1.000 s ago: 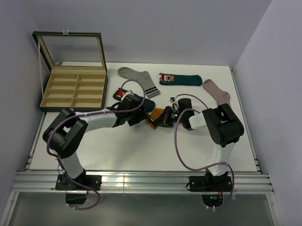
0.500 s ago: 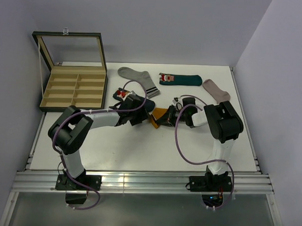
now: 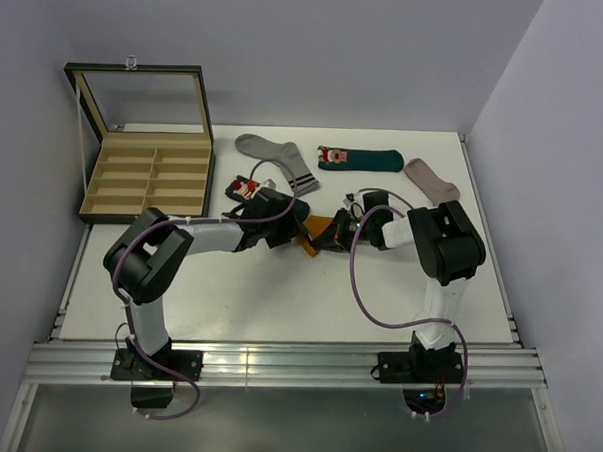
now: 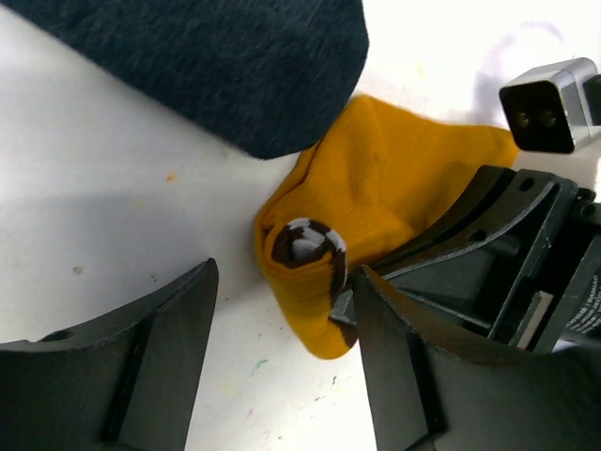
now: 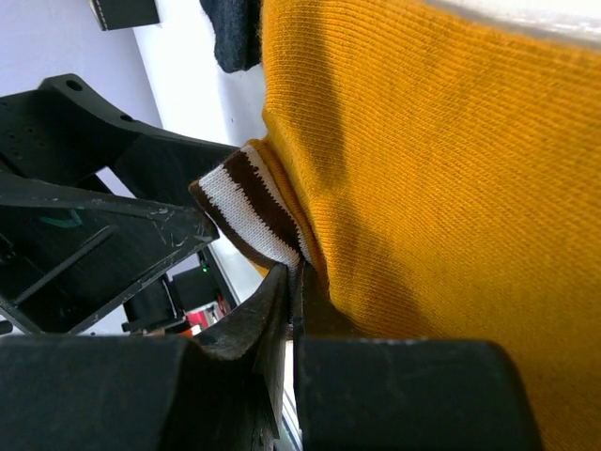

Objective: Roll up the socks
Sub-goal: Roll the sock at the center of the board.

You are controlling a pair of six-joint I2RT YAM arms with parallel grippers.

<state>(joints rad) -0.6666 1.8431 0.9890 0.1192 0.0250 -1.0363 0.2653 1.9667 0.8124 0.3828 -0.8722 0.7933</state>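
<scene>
Where the arms meet, top view: mustard sock [image 3: 319, 230] lies on the counter [image 3: 278, 295], just right of the navy sock [image 3: 245, 188].
Left wrist: left tool [image 4: 282, 315] stands wide, straddling the sock's rolled cuff.
Right wrist: right tool [image 5: 293, 301] clamps the mustard sock beside that cuff.

One box [image 3: 149, 174]; right of it, five socks: mustard sock [image 3: 318, 228]; navy sock [image 3: 245, 188]; teal sock [image 3: 362, 159]; grey sock [image 3: 270, 151]; pinkish sock [image 3: 431, 180].
</scene>
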